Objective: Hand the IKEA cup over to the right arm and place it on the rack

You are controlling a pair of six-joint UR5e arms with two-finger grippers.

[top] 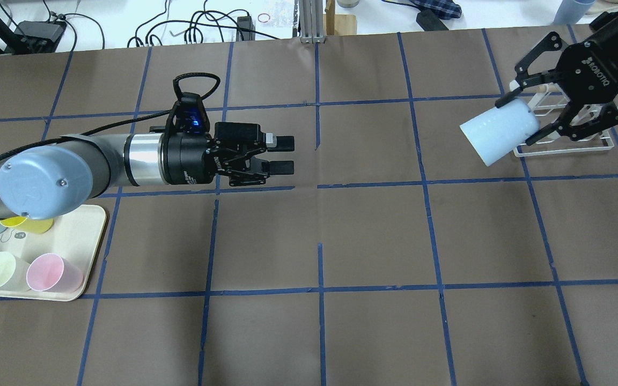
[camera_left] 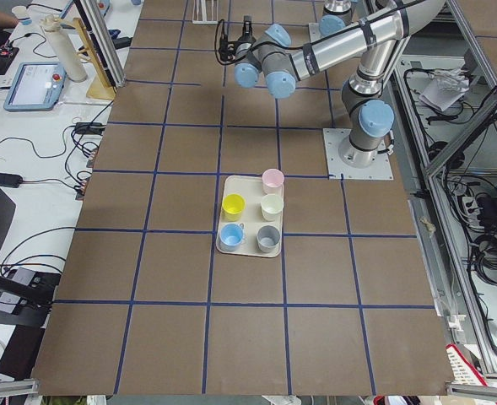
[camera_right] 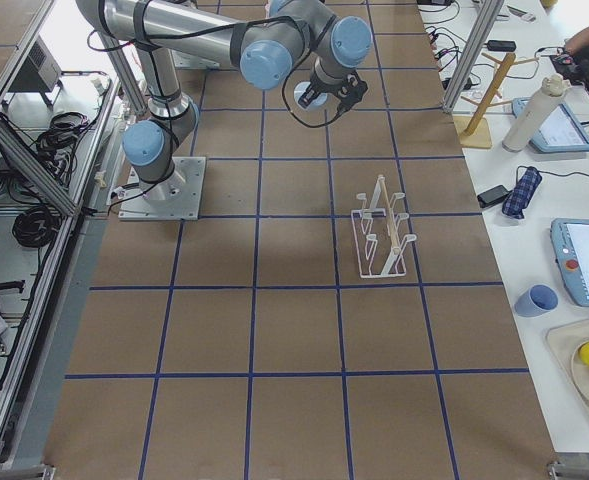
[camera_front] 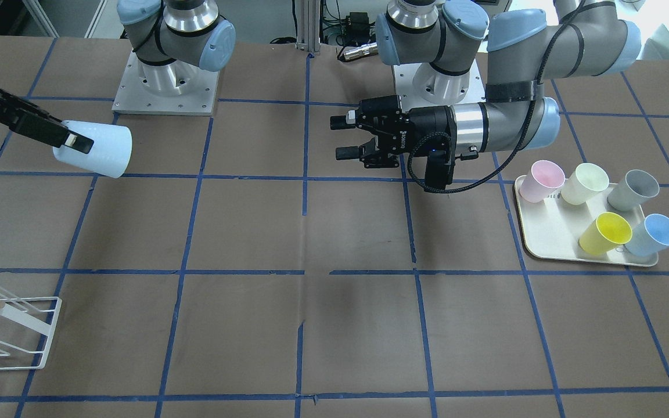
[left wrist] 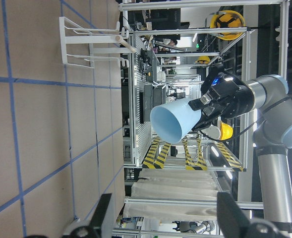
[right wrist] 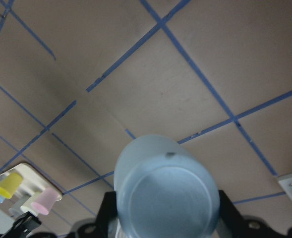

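Note:
My right gripper (top: 518, 120) is shut on the pale sky-blue IKEA cup (top: 499, 131) and holds it tilted in the air, mouth toward the table's middle. It shows at the left in the front view, gripper (camera_front: 76, 144) and cup (camera_front: 99, 150). The right wrist view shows the cup's base (right wrist: 168, 191) between the fingers. The white wire rack (top: 566, 146) stands on the table nearer the camera than the cup, also in the front view (camera_front: 6, 331). My left gripper (top: 286, 155) is open and empty above the table's middle, pointing at the cup (left wrist: 178, 121).
A cream tray (camera_front: 543, 247) by the left arm's base holds pink, cream, grey and yellow cups and a second sky-blue cup (camera_front: 654, 234). The brown table has a blue tape grid. Cables and devices lie past the table's far edge.

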